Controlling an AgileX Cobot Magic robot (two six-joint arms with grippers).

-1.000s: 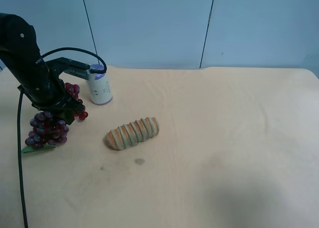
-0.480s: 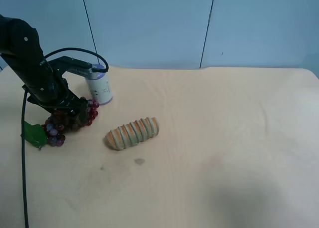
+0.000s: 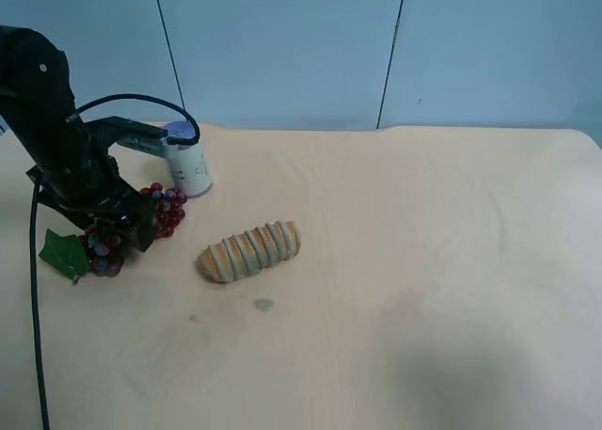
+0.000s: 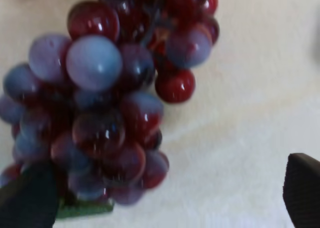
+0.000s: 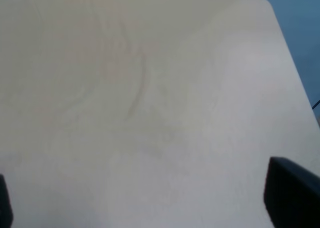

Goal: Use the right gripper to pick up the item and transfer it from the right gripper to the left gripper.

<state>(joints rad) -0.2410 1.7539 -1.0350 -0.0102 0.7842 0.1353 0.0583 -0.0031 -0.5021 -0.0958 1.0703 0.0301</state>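
grape bunch (image 3: 127, 228) lying on the counter (image 3: 395, 261) beside the white can (image 3: 189, 169), left end effector (image 4: 170, 198) released, jaws spread just above the grapes, right end effector (image 5: 150, 208) released over bare counter

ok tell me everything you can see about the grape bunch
The grape bunch is an artificial-looking cluster of glossy dark red and dusty purple balls, with one green leaf at its end. It lies on its side on the beige table, near the white can. The left claw stands open directly over it; whether a finger touches it is unclear. Part of the bunch is hidden behind the arm.
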